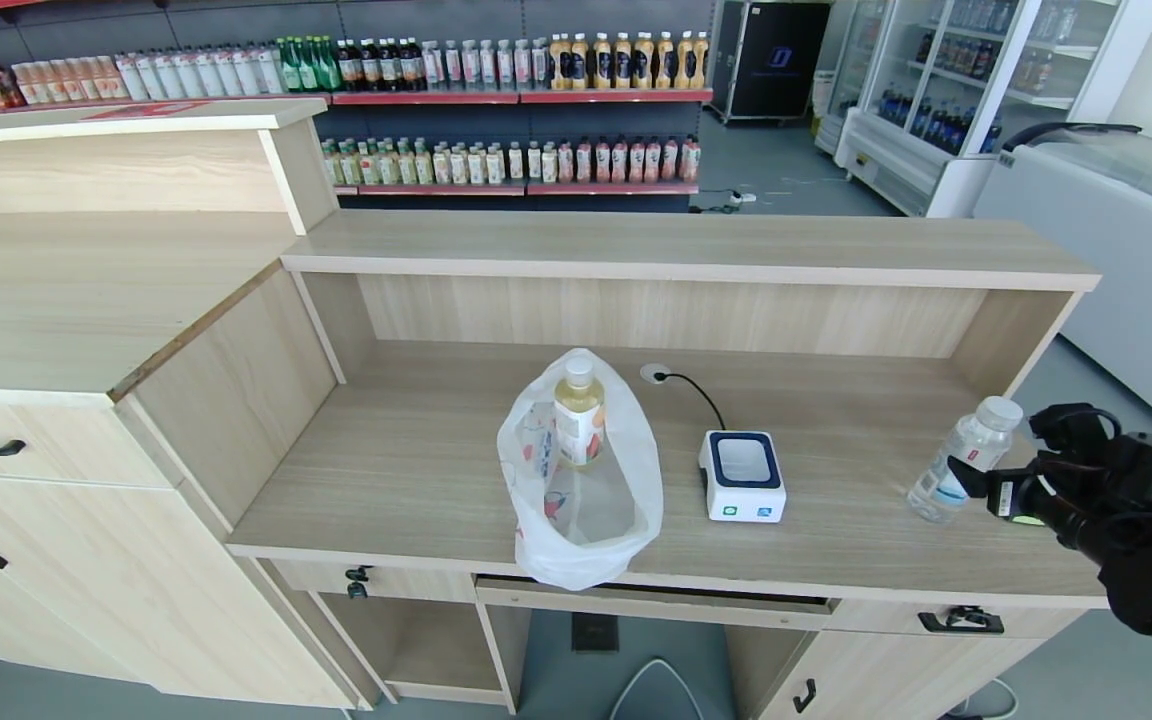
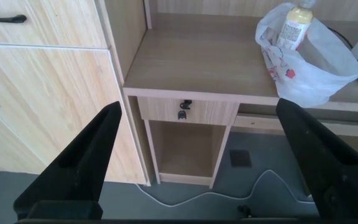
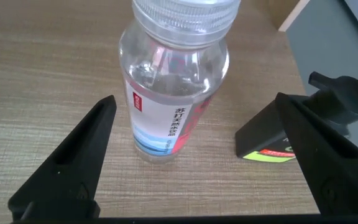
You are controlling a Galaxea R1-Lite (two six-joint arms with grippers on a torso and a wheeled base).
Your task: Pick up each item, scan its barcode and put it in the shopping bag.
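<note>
A clear water bottle (image 1: 966, 455) with a white cap stands upright on the right part of the wooden counter (image 1: 416, 450). My right gripper (image 1: 981, 482) is open right beside it; in the right wrist view the water bottle (image 3: 173, 87) stands just ahead of the spread fingers (image 3: 67, 168), untouched. A white plastic shopping bag (image 1: 581, 500) sits at the counter's front edge with a yellow drink bottle (image 1: 578, 410) upright inside. The white barcode scanner (image 1: 742, 475) lies between bag and water bottle. My left gripper (image 2: 197, 162) is open and empty, low in front of the counter's left side.
A raised shelf (image 1: 686, 250) runs over the back of the counter, with a taller cabinet (image 1: 86, 300) on the left. The scanner's black cable (image 1: 696, 392) leads to a hole in the counter. A keyed drawer (image 2: 185, 111) sits under the counter.
</note>
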